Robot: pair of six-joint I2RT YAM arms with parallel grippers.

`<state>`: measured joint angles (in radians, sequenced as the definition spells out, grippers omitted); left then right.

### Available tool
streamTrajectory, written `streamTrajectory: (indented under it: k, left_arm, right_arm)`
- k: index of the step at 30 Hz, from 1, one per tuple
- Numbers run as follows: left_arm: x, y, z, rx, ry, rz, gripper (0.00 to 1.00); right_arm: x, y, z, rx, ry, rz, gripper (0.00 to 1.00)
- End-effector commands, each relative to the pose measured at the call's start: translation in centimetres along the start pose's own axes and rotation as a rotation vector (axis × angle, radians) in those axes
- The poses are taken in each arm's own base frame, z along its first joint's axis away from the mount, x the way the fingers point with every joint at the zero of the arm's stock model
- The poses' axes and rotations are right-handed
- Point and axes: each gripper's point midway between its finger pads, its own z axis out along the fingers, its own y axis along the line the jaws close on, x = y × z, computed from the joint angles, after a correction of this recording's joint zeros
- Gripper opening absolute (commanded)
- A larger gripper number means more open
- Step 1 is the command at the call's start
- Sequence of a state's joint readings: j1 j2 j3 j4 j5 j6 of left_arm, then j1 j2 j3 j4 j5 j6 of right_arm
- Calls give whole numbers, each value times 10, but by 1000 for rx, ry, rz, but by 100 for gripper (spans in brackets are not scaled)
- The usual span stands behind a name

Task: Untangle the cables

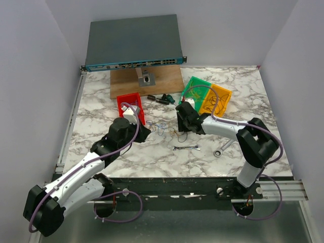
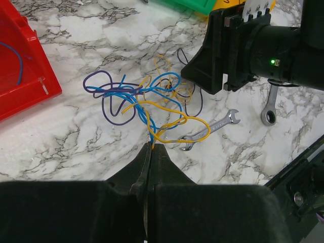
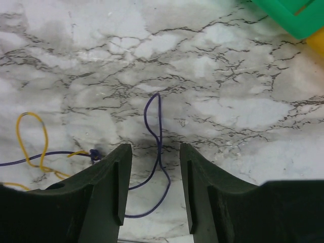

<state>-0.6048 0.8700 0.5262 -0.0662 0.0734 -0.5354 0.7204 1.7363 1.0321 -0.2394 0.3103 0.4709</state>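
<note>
Cables point(image 2: 147, 104): one loose tangle on the tabletop point(image 1: 101, 147), just right of the red bin point(image 2: 25, 66). Three colours (blue, yellow, purple), and it's stretched mostly sideways, away from that bin. The left end effector point(image 2: 150, 147) is pinched tight on yellow and blue strands. The right end effector point(image 3: 154, 152) is partly spread, straddling a purple loop. Two wrenches point(image 2: 210, 130) lie farther right of the bin.

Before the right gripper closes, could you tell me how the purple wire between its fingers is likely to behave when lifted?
Probably floppy: the purple wire lies in loose curls. Likely very light, being so thin. It may drag the cable tangle along, since it seems to join that knot, which the left gripper pinches.
</note>
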Motion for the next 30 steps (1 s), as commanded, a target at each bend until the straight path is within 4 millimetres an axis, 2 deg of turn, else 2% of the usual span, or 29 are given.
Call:
streamTrajectory:
  k: [1, 3, 6, 7, 8, 12, 15, 19, 22, 27, 30]
  left_arm:
    - [-1, 3, -4, -22, -16, 8, 0]
    - [-2, 3, -4, -23, -17, 7, 0]
    - [-2, 5, -5, -32, -18, 4, 0]
    - [-2, 5, -6, -35, -17, 4, 0]
    - [-3, 5, -6, -38, -16, 5, 3]
    - [-7, 5, -10, -52, -17, 11, 46]
    - [-14, 1, -12, -46, -26, 26, 61]
    - [-27, -5, -6, -46, -39, 38, 71]
    - [-27, -23, 10, 26, 21, 26, 71]
    - [-20, -42, 42, 97, 104, -30, 73]
    - [-10, -43, 59, 95, 164, -69, 75]
  right_arm:
    - [3, -10, 11, 85, -8, -7, 47]
    - [7, -7, 11, 64, 2, -4, 40]
    - [1, -5, 3, 32, -29, 13, 8]
    - [-5, -4, -3, 21, -51, 19, 1]
    - [-11, -4, -10, 8, -77, 25, 1]
    - [-36, 2, -43, -72, -173, 32, 1]
    - [-42, 9, -60, -139, -193, 21, 1]
    - [-36, 10, -69, -174, -183, 27, 1]
    - [-33, 10, -73, -190, -182, 33, 1]
    - [-31, 9, -79, -207, -197, 42, 1]
    - [-31, 9, -82, -211, -204, 45, 1]
